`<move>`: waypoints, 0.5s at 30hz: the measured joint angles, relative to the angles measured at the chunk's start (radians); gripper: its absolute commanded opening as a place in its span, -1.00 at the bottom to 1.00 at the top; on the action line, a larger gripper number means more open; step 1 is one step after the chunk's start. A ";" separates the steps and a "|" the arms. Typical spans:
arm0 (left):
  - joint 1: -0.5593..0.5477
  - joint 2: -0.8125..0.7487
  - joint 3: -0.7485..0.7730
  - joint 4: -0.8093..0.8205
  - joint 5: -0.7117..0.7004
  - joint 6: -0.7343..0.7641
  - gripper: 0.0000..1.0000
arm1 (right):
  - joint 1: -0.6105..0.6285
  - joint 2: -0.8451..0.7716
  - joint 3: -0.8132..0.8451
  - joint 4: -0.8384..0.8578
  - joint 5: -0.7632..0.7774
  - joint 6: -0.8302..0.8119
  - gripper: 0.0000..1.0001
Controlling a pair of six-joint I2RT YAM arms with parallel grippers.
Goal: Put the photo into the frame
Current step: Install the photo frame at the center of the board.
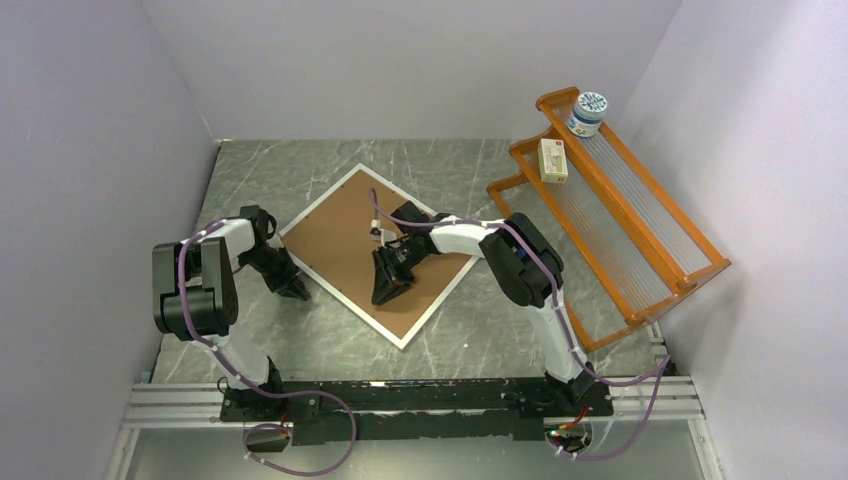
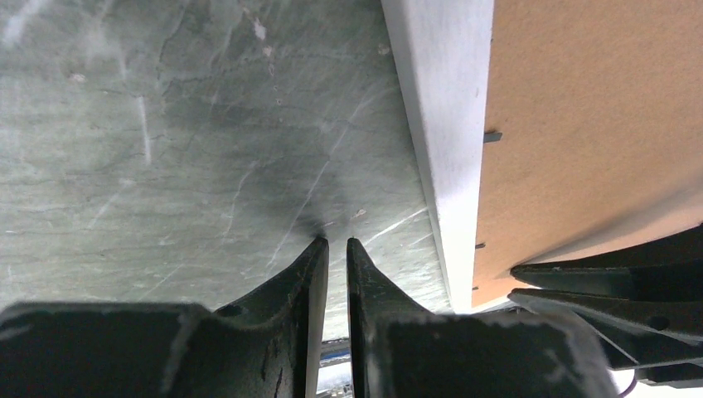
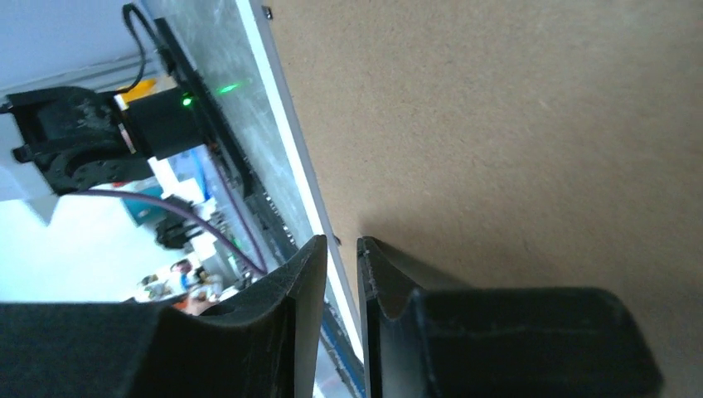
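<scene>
Brown backing board (image 1: 340, 235) and white rim are what you see of the frame (image 1: 319, 200). It lies face down near the middle of the desk (image 1: 450, 170), turned corner-on like a diamond, its thin white rim running round the board. The photo shows in no view, so you cannot tell whether it already sits under that board.

Your left tool (image 1: 295, 290) is down at the desk just beside the frame's 8 o'clock edge, apart from the rim. Its fingers (image 2: 307, 282) are spread only a crack, with nothing between them. Your right tool (image 1: 385, 295) hangs low over the board toward 5 o'clock of its middle, its fingers barely parted as well and pinching nothing.

Expect the frame to be stiff but light, and quick to skate on this polished stone, so brace one edge before you push another. The rim is narrow, and a corner or the outer edge is likely your surest hold. Small dark tabs (image 2: 492, 137) sit along the rim's inner side and probably pin the board. The board should be thin and springy — lift it by an edge, not the centre.
</scene>
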 measured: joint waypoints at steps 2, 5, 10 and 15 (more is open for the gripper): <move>0.000 -0.001 0.000 0.000 0.000 0.000 -0.54 | 0.002 -0.020 -0.002 -0.010 0.047 -0.005 -0.46; 0.000 -0.010 0.000 0.000 0.000 -0.002 -0.41 | 0.001 -0.067 -0.005 -0.026 0.170 -0.018 -0.43; 0.000 -0.071 0.000 0.009 -0.010 -0.032 0.03 | -0.027 -0.135 0.031 -0.031 0.521 -0.053 0.03; 0.000 -0.145 -0.005 0.051 -0.016 -0.099 0.45 | -0.129 -0.134 0.139 -0.060 0.830 -0.081 0.60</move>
